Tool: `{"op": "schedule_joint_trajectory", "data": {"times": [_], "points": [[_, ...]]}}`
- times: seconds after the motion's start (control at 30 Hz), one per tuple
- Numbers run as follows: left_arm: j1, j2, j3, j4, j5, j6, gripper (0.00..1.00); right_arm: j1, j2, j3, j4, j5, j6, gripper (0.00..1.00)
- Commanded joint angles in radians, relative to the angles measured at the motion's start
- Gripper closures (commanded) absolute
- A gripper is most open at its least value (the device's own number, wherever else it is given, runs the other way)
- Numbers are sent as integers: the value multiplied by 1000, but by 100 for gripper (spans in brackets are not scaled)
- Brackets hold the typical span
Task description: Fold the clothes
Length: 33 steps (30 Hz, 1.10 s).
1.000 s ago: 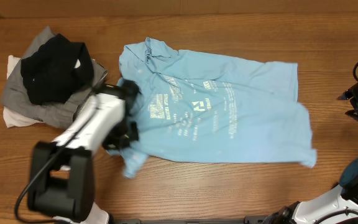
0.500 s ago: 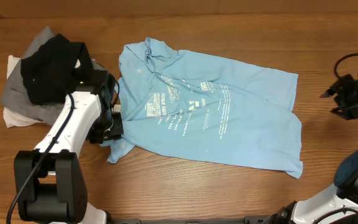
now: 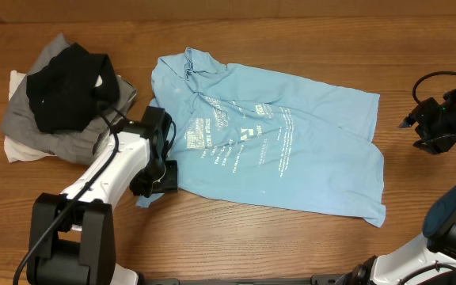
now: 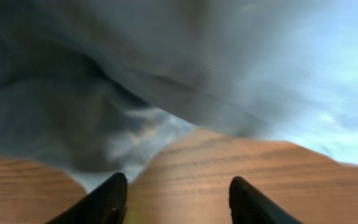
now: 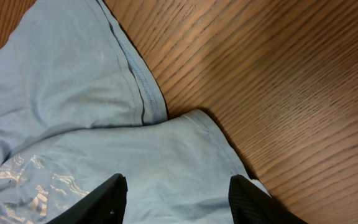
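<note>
With the left gripper (image 4: 176, 183) and right gripper (image 5: 176, 183) both parted and empty, the rumpled light sky-blue short-sleeved cotton T-shirt (image 3: 291, 158) lies just ahead of each pair of jaws, so closing now risks pinching bunched layers and dragging in creases.

left tool (image 4: 176, 199) low, jaws apart, empty; right tool (image 5: 176, 199) held higher, jaws apart, empty.

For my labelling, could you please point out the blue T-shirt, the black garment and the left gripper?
blue T-shirt (image 3: 331, 158), overhead view, plain fabric right of the lettering.
black garment (image 3: 66, 91), overhead view, middle of its top.
left gripper (image 4: 176, 196), left wrist view, midway between its fingertips.
</note>
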Motion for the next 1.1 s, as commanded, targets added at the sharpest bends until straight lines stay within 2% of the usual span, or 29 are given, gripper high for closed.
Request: {"op": "schedule_joint_trajectory", "data": {"times": [0.0,0.3,0.4,0.47,0.53,0.6,0.77,0.87,0.93,1.07], "points": [[16,-13,-31,21,-55,-37,51,-1,-8,-5,7,9,-5,43],[17,-13,-82,123,-98,-23,51,-1,-8,-5,10,-3,-5,43],[17,-13,-103,131,-89,-24,67,-1,-8,-5,11,-3,-5,43],[17,-13,-99,116,-64,-24,87,-1,-8,-5,13,-3,-5,43],[17,-13,-79,84,-27,-24,96,-1,-8,-5,14,-14,-5,43],[18,-14,-30,18,42,-23,96,-1,-8,-5,14,-17,-5,43],[18,-15,241,-251,182,105,96,-1,-8,-5,14,-17,-5,43],[18,-16,426,-362,163,152,96,-1,-8,-5,14,-17,-6,43],[18,-16,532,-396,92,152,96,-1,-8,-5,13,-17,-6,43],[18,-16,594,-346,-15,153,88,-1,-8,-5,14,-17,-6,43]]}}
